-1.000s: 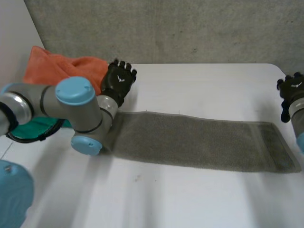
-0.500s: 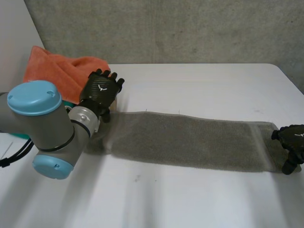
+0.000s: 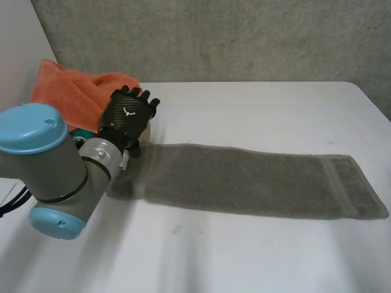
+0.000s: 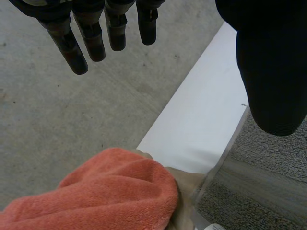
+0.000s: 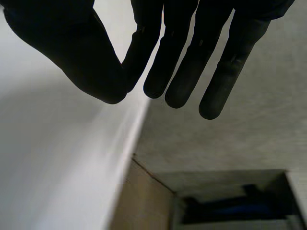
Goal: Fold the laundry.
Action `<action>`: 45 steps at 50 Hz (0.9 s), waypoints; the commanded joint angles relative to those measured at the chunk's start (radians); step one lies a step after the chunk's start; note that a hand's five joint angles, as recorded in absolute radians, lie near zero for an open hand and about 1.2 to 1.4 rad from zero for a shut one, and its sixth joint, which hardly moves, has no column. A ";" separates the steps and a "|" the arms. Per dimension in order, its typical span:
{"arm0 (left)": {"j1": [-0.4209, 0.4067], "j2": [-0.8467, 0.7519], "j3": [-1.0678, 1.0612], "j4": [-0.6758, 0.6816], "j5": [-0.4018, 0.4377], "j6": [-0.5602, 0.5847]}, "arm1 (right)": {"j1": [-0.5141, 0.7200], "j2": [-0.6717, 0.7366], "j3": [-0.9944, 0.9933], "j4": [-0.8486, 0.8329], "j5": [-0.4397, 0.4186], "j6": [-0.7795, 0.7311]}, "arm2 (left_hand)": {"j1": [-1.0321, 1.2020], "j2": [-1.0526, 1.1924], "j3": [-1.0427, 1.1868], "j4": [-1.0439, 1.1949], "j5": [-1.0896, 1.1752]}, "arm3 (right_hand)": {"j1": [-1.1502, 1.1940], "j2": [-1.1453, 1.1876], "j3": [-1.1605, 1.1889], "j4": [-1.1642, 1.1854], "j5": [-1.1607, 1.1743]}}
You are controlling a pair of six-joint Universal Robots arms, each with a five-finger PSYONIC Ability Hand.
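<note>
A long grey towel [image 3: 244, 180] lies flat across the white table [image 3: 256, 104], folded into a narrow strip. My left hand [image 3: 125, 116] hovers over the towel's left end, beside the orange cloth [image 3: 79, 91]. Its fingers [image 4: 81, 48] are straight and spread, the thumb well apart, and it holds nothing. In the left wrist view the towel's end [image 4: 268, 182] lies under the thumb, with the orange cloth [image 4: 110, 191] beyond the fingertips. My right hand [image 5: 96, 62] hangs over the table's edge [image 5: 139, 120], thumb drawn in against the nearest finger, with nothing in it.
The orange cloth is heaped at the back left corner, with something teal [image 3: 78, 130] under it. A beige cloth [image 4: 184, 189] peeks out between the orange one and the towel. My left arm's big elbow [image 3: 43, 165] stands over the front left of the table.
My right hand dropped to the towel's right end, then left the head view, drawing its thumb and fingers together. The left arm swung towards the front left; its hand edged left.
</note>
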 commanded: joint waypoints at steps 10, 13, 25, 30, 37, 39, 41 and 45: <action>0.002 0.082 -0.083 0.002 0.004 -0.095 | 0.249 -0.078 -0.002 0.059 -0.047 0.290 | -0.013 -0.034 -0.038 -0.028 -0.049 | -0.802 -0.838 -0.845 -0.855 -0.814; 0.001 0.086 -0.083 0.002 0.004 -0.103 | 0.221 -0.084 0.007 0.152 -0.090 0.341 | -0.013 -0.034 -0.038 -0.028 -0.049 | -0.776 -0.812 -0.818 -0.829 -0.788; -0.008 0.085 -0.077 0.008 0.010 -0.106 | 0.083 0.018 0.058 0.225 -0.254 0.341 | -0.013 -0.034 -0.038 -0.028 -0.049 | -0.658 -0.694 -0.701 -0.711 -0.670; -0.010 0.085 -0.080 0.009 0.014 -0.107 | 0.080 0.070 0.053 0.199 -0.254 0.337 | -0.013 -0.034 -0.038 -0.028 -0.049 | -0.638 -0.674 -0.680 -0.691 -0.650; -0.008 0.083 -0.080 0.012 0.014 -0.115 | 0.083 0.104 0.052 0.143 -0.254 0.335 | -0.013 -0.034 -0.038 -0.028 -0.049 | -0.095 -0.131 -0.138 -0.148 -0.107; -0.008 0.083 -0.080 0.012 0.014 -0.115 | 0.081 0.106 0.052 0.125 -0.251 0.337 | -0.013 -0.034 -0.038 -0.028 -0.049 | 0.253 0.217 0.211 0.201 0.241; -0.010 0.083 -0.081 0.012 0.014 -0.115 | 0.075 0.106 0.052 0.099 -0.231 0.337 | -0.013 -0.034 -0.038 -0.028 -0.049 | 0.254 0.218 0.211 0.201 0.242; -0.010 0.083 -0.084 0.011 0.014 -0.117 | 0.037 0.095 0.044 0.079 -0.169 0.335 | -0.013 -0.034 -0.038 -0.028 -0.049 | 0.254 0.218 0.211 0.201 0.242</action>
